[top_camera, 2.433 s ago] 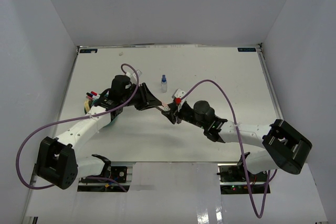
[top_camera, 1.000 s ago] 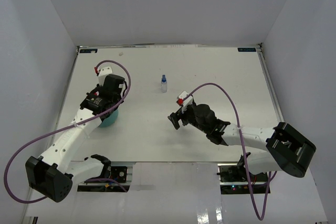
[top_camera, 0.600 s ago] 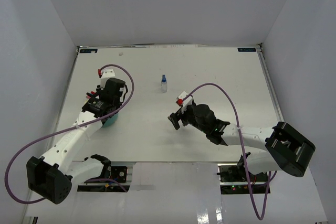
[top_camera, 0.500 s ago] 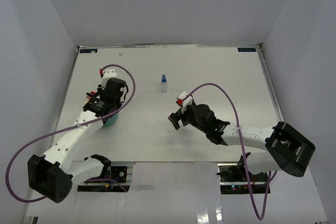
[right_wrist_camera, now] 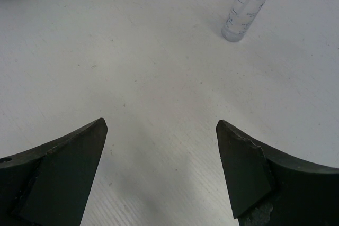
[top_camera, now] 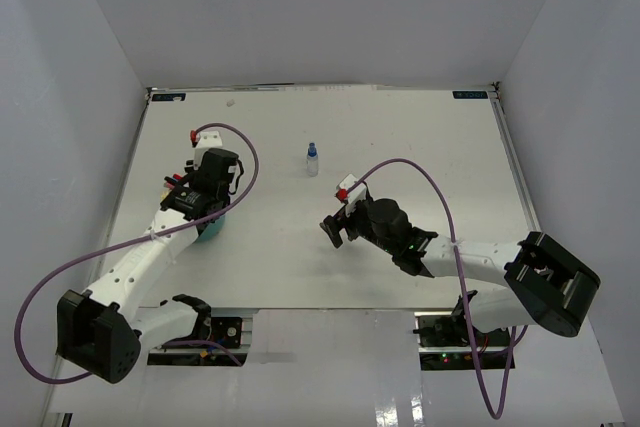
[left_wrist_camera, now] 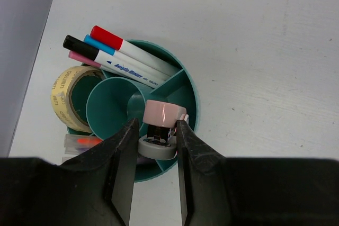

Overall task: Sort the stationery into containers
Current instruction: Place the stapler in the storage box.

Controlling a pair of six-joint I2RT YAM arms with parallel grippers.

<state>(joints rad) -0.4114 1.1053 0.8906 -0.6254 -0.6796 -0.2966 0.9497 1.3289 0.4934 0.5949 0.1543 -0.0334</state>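
While left hand (left_wrist_camera: 154,126) pinches block (left_wrist_camera: 165,114) over cup (left_wrist_camera: 194,98), right hand (right_wrist_camera: 161,125) gapes.

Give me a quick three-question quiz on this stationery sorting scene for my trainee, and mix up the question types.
1. True or false: the blue-capped bottle stands upright on the table, outside the teal organizer cup.
2. Fill in: the right gripper is ___ (open or shut).
3. Which is above the teal organizer cup? A. left gripper B. right gripper C. neither
Key: 1 true; 2 open; 3 A.
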